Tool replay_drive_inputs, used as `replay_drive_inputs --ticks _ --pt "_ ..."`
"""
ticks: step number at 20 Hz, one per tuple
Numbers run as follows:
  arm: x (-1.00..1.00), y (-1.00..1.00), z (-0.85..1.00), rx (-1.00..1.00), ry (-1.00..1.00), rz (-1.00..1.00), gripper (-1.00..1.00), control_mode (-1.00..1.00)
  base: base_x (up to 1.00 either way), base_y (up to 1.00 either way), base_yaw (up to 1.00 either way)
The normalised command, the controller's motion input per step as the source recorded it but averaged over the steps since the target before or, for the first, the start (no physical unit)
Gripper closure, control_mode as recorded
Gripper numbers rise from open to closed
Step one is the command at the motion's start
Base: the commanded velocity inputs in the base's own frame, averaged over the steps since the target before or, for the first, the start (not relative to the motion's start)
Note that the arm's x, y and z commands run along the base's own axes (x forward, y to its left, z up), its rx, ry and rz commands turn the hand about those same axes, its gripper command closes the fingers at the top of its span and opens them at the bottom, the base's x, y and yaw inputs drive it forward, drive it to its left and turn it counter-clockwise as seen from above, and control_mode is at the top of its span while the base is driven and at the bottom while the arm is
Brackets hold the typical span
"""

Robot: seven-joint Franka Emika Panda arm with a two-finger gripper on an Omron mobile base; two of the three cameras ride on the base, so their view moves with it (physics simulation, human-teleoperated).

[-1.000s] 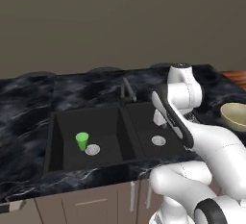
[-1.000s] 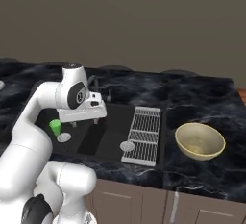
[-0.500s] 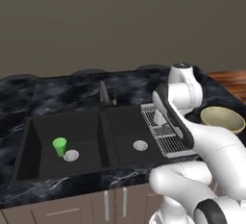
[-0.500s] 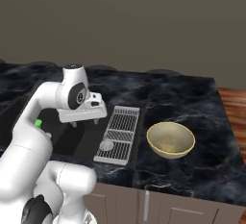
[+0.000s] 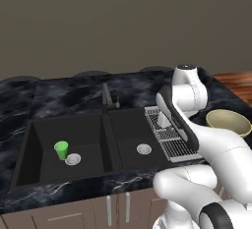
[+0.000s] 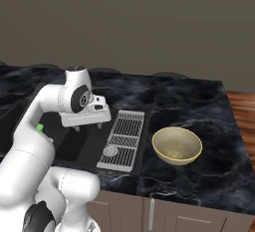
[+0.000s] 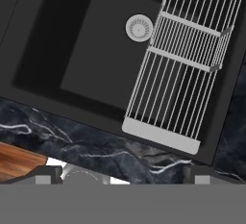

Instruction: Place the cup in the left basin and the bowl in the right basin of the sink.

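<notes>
The green cup (image 5: 61, 150) stands upright in the left basin (image 5: 42, 132) of the black sink, next to its silver drain (image 5: 73, 159); a sliver of the cup (image 6: 39, 127) peeks past my arm. The yellowish-tan bowl (image 6: 177, 145) rests on the dark marble counter to the right of the wire rack (image 6: 123, 137); the bowl (image 5: 229, 123) is also at the right edge of the left base view. My gripper (image 6: 88, 126) hangs open and empty above the right basin (image 7: 96, 45), near the rack (image 7: 185, 69) and well left of the bowl.
A slim dark faucet (image 5: 106, 96) rises behind the divider. The right basin's drain (image 7: 139, 28) lies beside the rack. The counter (image 6: 199, 101) ends at the right, with wooden floor (image 6: 244, 114) beyond it. A plain wall runs behind.
The base has driven to the right, so the sink has slid left in both views and the bowl has come closer to the middle. The arm holds its pose; the cup stays in the left basin.
</notes>
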Motion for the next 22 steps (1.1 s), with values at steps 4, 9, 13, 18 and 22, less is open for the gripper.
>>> replay_drive_inputs --ticks 4,9,13,18,22 --pt "0.00 0.00 0.00 0.00 0.00 0.00 -1.00 1.00 0.00 0.00 0.00" --pt "0.00 0.00 0.00 0.00 0.00 0.00 -1.00 1.00 0.00 0.00 0.00" --pt "0.00 0.00 0.00 0.00 0.00 0.00 -1.00 1.00 0.01 -0.02 0.00" --pt "0.18 -0.59 0.00 0.03 0.01 0.00 -1.00 -1.00 0.00 0.00 0.00" --pt "0.39 -0.80 0.00 0.08 0.11 0.00 -1.00 -1.00 0.00 0.00 0.00"
